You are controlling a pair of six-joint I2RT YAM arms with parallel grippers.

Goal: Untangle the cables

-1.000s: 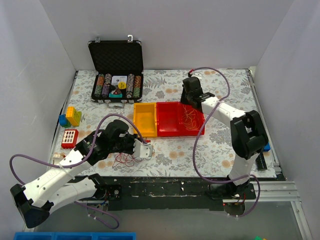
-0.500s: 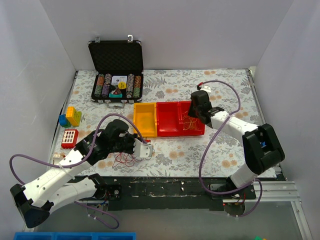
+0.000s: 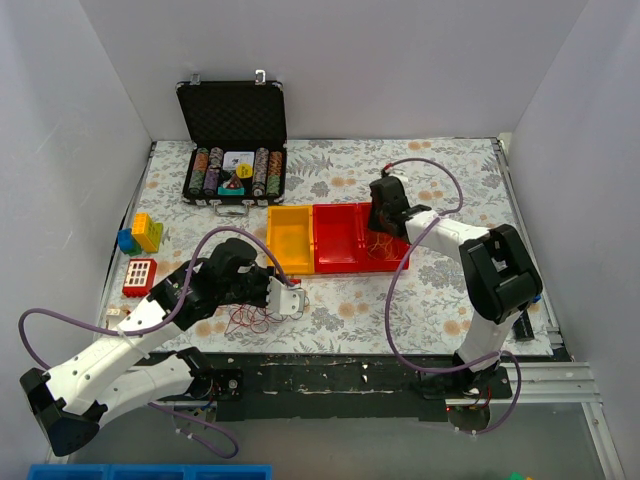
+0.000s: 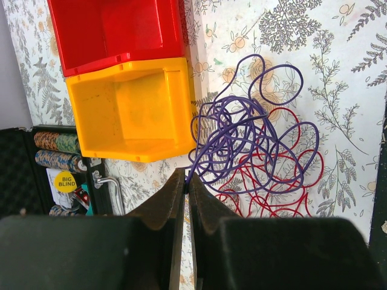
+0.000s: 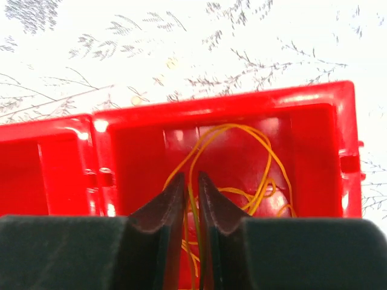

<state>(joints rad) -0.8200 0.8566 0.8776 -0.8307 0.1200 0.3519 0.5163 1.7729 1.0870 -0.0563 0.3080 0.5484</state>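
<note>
from above, the cables lie as a small loose tangle on the desk, just beside the left pincer and near the yellow bin. a few more strands sit in the red bin under the right pincer. they look feather-light, thin and springy, and pulling one loop would likely drag the whole clump along, so a free end or an outer loop seems the best place to take hold. at the left wrist, the purple cable loops over the red cable on the desk. the left pincer is closed to a sliver, with a purple strand running into its tips, apparently nipped there. at the right wrist, the orange cable coils inside the red bin's end compartment, the one far from the yellow bin. the right pincer is likewise almost closed, with an orange strand passing between its fingers; the pincer is just opening, and so thin a wire could slip.
</note>
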